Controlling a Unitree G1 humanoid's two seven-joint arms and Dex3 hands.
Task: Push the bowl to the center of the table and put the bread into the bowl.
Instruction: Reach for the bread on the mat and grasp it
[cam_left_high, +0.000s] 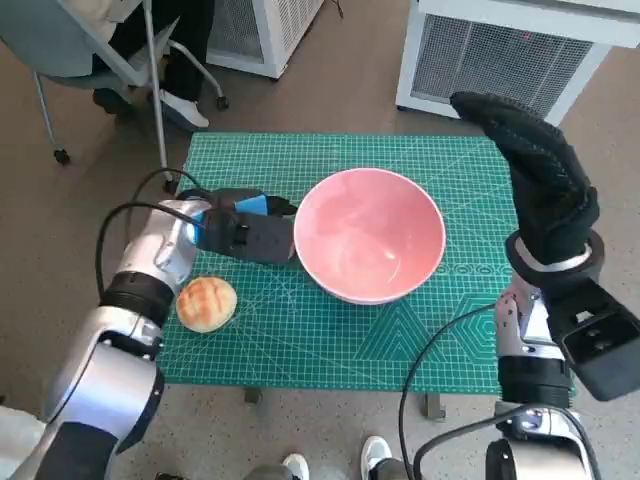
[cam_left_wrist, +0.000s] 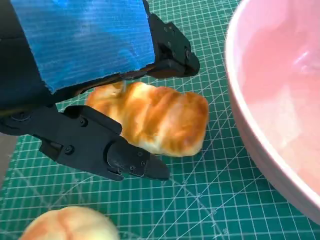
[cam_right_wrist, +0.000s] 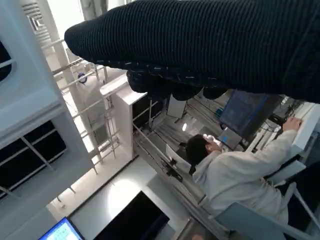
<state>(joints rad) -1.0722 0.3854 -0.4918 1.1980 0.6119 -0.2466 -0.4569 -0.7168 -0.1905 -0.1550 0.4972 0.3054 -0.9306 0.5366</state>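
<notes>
The pink bowl (cam_left_high: 369, 235) stands mid-bench on the green cutting mat (cam_left_high: 330, 340), its mouth unobstructed from above. The left hand (cam_left_high: 240, 232) lies just beside the bowl's left wall, with an oblong bread roll (cam_left_wrist: 155, 120) between its fingers (cam_left_wrist: 127, 160); only a narrow strip of mat separates roll and bowl. A round bun (cam_left_high: 206, 303) sits near the left forearm, blocking a low path there. The mat's near and right parts lie bare. The right hand (cam_left_high: 535, 175) hangs raised over the bench's right edge.
</notes>
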